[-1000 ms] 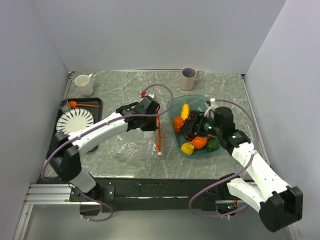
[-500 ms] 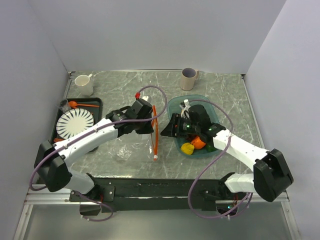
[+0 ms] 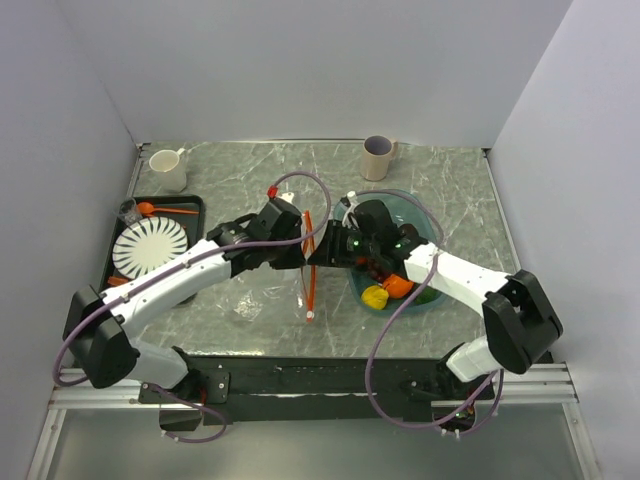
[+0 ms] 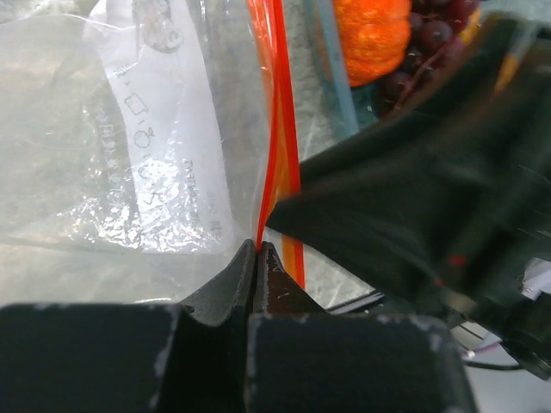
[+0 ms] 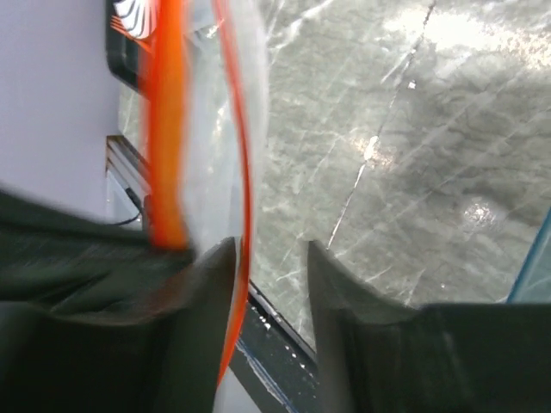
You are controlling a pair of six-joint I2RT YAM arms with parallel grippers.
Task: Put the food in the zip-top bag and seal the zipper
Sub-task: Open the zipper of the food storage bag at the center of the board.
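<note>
- The grey marbled bench [image 3: 250, 170] sits inside pale walls, and both my arms reach in toward its middle.
- My left hand [image 4: 258, 251] is clenched. Its wrist camera shows the two fingertips meeting on the orange-red zipper [image 4: 274, 103], pinching the strip right at their tips.
- The zip-top bag [image 4: 129, 155] spreads out beyond that hand's tips to one side, clear and crinkled.
- My right hand [image 5: 271, 275] is released, its fingers apart with bare bench showing between them. A thin orange edge of the zipper runs along the inner face of one finger [image 5: 215, 284], and I cannot tell whether it touches.
- From above, the two hands sit tip to tip, just beside each other at the zipper. From them the strip runs toward the near edge and ends in the white slider [image 3: 310, 316].
- The food [image 3: 398, 286] lies behind my right hand in the teal tray [image 3: 422, 212].
- Only the overhead view shows the yellow lemon [image 3: 375, 296]. The left wrist view shows the grape bunch [image 4: 430, 34], just past the zipper.
- Only the overhead view shows the mug [image 3: 378, 157], which stands well beyond both hands.
</note>
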